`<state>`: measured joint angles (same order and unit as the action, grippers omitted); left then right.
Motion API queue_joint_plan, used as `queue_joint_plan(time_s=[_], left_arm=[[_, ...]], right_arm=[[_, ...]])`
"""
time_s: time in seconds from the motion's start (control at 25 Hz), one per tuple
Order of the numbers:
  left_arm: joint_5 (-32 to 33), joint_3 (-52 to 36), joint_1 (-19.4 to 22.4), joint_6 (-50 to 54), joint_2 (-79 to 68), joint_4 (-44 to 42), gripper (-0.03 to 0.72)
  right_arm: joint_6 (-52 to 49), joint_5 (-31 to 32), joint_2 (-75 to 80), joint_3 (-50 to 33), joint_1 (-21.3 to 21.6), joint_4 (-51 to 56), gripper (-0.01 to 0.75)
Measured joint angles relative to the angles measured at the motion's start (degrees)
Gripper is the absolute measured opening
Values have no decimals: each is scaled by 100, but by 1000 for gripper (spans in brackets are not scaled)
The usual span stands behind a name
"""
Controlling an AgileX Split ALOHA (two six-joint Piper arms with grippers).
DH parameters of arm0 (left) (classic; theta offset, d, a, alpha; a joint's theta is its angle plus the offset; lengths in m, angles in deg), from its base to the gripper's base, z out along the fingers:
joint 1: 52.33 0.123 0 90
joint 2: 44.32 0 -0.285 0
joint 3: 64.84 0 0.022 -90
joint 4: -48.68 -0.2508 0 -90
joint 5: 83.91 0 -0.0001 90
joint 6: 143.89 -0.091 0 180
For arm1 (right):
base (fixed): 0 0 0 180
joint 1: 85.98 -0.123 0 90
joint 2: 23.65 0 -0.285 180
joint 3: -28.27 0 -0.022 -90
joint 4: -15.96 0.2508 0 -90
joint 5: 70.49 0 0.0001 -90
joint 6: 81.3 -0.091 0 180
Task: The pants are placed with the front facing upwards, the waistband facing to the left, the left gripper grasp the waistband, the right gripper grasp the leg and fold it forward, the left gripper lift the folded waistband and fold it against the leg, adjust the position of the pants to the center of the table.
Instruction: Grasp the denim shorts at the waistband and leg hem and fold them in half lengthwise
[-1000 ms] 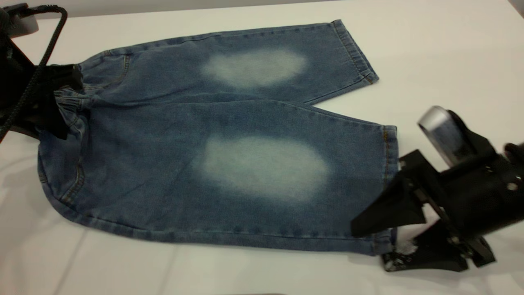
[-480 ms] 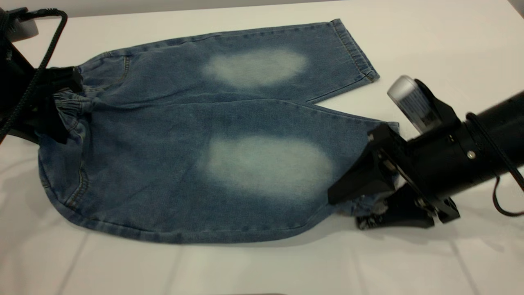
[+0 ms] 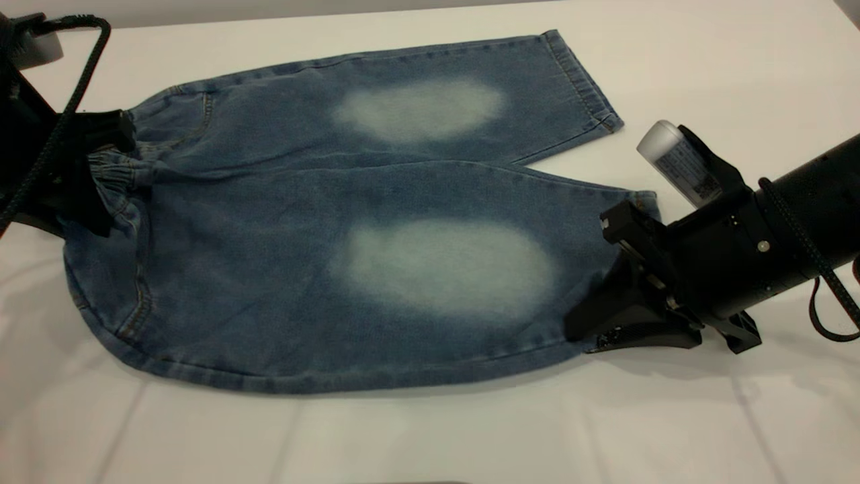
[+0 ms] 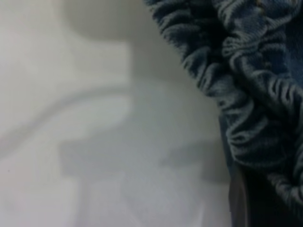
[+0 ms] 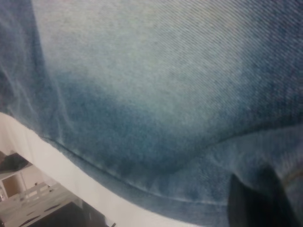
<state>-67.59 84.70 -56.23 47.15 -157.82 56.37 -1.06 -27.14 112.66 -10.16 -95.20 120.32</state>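
Note:
The blue denim pants (image 3: 376,202) lie front up on the white table (image 3: 705,67), with pale knee patches and the waistband (image 3: 119,173) at the left. At the far left, my left gripper (image 3: 101,168) is shut on the gathered waistband; its wrist view shows the ruffles (image 4: 255,94) beside a dark finger (image 4: 239,198). My right gripper (image 3: 590,333) is shut on the near leg's hem corner, which is raised off the table and drawn in under the leg (image 3: 470,269). The right wrist view is filled with that leg's denim (image 5: 165,85) and a dark fingertip (image 5: 255,203).
The far leg (image 3: 578,81) lies flat and untouched toward the back. Bare white table surrounds the pants, with broad room along the near edge (image 3: 430,437) and at the right. A black cord (image 3: 74,81) loops from the left arm.
The right gripper has shut on the near leg's hem corner, lifted it and carried it up and leftward; the leg's lower edge now curves inward. The left gripper has stayed in place.

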Motion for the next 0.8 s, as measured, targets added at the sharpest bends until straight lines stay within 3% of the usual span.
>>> queue_joint_plan(time_s=[0.28, 0.52, 0.8], left_arm=[[89, 0, 0, -90, 18, 0, 99], [662, -97, 0, -268, 267, 0, 99], [1146, -396, -207, -445, 837, 17, 99]], right_arm=[[-156, 41, -222, -11, 172, -555, 31], [-858, 445, -1333, -187, 833, -1421, 31], [-1949, 836, -2485, -299, 1287, -2427, 31]])
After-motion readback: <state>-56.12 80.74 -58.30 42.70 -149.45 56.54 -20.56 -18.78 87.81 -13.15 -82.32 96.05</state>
